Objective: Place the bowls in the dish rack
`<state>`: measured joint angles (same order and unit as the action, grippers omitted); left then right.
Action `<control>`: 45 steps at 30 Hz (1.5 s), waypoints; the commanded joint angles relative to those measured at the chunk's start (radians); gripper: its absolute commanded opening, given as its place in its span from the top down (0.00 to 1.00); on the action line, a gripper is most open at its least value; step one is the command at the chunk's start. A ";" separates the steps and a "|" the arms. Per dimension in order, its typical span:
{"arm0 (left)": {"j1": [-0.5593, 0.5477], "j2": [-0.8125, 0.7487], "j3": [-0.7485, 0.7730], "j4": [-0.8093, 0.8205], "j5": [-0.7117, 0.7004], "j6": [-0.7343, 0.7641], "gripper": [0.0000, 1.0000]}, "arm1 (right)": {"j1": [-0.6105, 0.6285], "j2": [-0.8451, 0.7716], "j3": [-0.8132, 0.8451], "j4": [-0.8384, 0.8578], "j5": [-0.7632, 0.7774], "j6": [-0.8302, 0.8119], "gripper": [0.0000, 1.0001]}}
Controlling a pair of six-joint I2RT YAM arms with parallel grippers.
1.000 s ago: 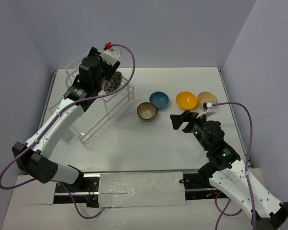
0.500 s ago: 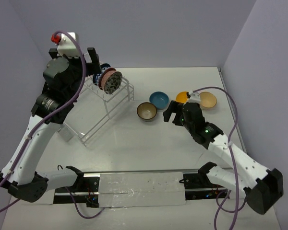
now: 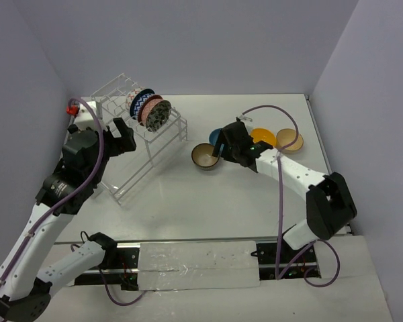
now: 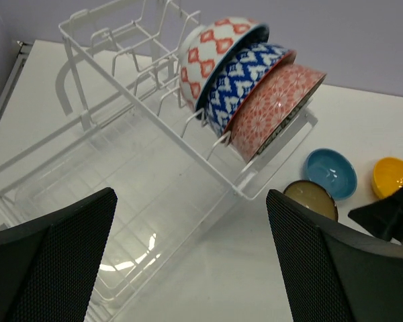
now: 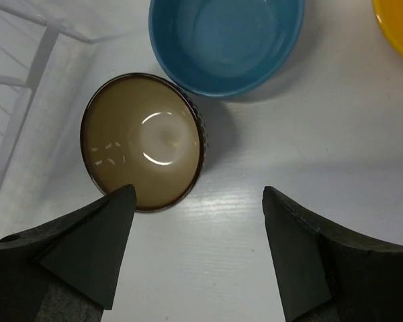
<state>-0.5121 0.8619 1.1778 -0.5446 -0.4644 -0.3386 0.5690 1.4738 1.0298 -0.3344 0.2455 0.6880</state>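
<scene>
Lower left of the top view: the left arm climbs from its base. The left gripper (image 3: 121, 133) hangs at the left of the frame, just beside the near-left side of the rack. In the left wrist view its black fingers (image 4: 54, 261) fill the two lower corners, spread wide and empty.

Centre of the top view: the right arm reaches in from the lower right. The right gripper (image 3: 223, 149) hangs over the white table (image 3: 208, 208), beside the two nearest loose bowls. In the right wrist view its fingers (image 5: 87, 248) sit in the lower corners, spread and carrying nothing. The left one overlaps the near rim of the brown bowl; contact cannot be told.

Four loose bowls stand right of centre, mouths up:
- The dark brown round bowl with a gold inside (image 5: 142, 141) is the nearest.
- The teal round bowl (image 5: 225, 40) is just behind it, close against its rim, and partly under the gripper in the top view.
- The orange-yellow round bowl (image 3: 262, 136) is next to the right.
- The tan round bowl (image 3: 290, 139) is last, just beside the yellow one near the table's right edge.

Upper left, farthest: the large two-tier dish rack of thin white wire (image 3: 131, 178) sits on a diagonal. Three patterned bowls stand on edge in its top-tier slots, pressed one against the next:
- The white bowl with salmon-red diamonds (image 4: 218, 50) is at the back.
- The blue-and-white patterned bowl (image 4: 245, 84) is in the middle.
- The salmon-pink flowered bowl (image 4: 272, 111) is at the rack's end.
</scene>
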 commanded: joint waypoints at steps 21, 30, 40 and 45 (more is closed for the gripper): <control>-0.003 -0.012 -0.033 0.005 0.128 -0.097 0.01 | 0.015 0.335 0.170 -0.003 0.011 0.088 0.41; -0.003 0.002 -0.020 -0.031 0.132 -0.105 0.01 | 0.014 0.361 0.164 0.021 0.001 0.096 0.58; -0.003 0.025 -0.018 -0.022 0.219 -0.131 0.01 | 0.015 0.344 0.128 0.051 0.017 0.093 0.85; -0.011 0.065 -0.012 0.005 0.328 -0.187 0.01 | 0.015 0.229 0.084 0.060 0.052 0.074 1.00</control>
<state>-0.5129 0.9039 1.1374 -0.5854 -0.2348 -0.4747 0.5785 1.8130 1.1358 -0.2882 0.2455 0.7708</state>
